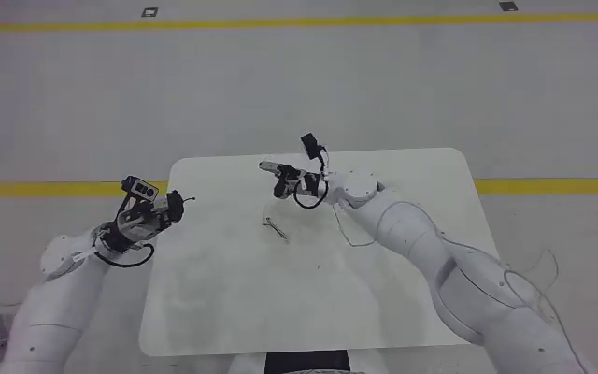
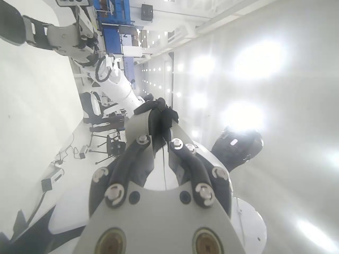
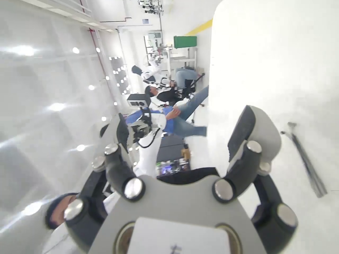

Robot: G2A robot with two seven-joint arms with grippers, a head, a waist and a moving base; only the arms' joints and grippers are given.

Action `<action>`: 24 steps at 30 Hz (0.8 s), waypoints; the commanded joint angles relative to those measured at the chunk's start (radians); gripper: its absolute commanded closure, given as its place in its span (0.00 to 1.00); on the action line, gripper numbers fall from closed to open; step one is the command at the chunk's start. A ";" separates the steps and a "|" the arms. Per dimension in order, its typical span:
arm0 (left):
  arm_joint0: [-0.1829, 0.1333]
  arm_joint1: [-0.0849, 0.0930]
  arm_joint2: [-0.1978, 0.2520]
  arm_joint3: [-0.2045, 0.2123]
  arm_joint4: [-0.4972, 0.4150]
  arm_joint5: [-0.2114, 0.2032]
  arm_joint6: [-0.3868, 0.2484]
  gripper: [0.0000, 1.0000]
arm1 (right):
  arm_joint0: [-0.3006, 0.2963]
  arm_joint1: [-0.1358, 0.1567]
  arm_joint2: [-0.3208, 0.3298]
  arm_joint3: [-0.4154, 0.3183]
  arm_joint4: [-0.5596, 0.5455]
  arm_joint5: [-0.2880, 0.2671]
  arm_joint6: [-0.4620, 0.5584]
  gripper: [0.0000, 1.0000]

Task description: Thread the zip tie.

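My left gripper (image 1: 176, 206) hangs over the table's left edge, shut on a thin black zip tie (image 2: 164, 159) whose tip pokes out past the fingertips (image 1: 191, 198). The strand runs back between the closed fingers (image 2: 159, 109) in the left wrist view. My right gripper (image 1: 272, 178) is above the back middle of the table, turned on its side and open, nothing between its pads (image 3: 245, 125). A small bundle of loose black zip ties (image 1: 275, 227) lies on the table just in front of it, also seen beside the right gripper (image 3: 304, 157).
The white table (image 1: 392, 280) has rounded corners. A thin cable loop (image 1: 344, 234) lies by the right arm. Each wrist view shows the other arm farther off: the right arm (image 2: 66, 38) and the left arm (image 3: 140, 130).
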 commanded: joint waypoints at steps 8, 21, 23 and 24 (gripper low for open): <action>0.000 0.000 0.000 0.000 0.000 0.000 0.000 1.00 | 0.032 0.012 -0.009 -0.030 -0.129 0.028 0.003 0.00; 0.000 0.000 0.000 0.000 0.000 0.000 0.000 1.00 | 0.150 0.063 -0.073 -0.293 -0.596 0.458 0.216 0.00; 0.000 0.000 0.000 0.000 0.000 0.000 0.000 1.00 | 0.150 0.063 -0.073 -0.293 -0.596 0.458 0.216 0.00; 0.000 0.000 0.000 0.000 0.000 0.000 0.000 1.00 | 0.150 0.063 -0.073 -0.293 -0.596 0.458 0.216 0.00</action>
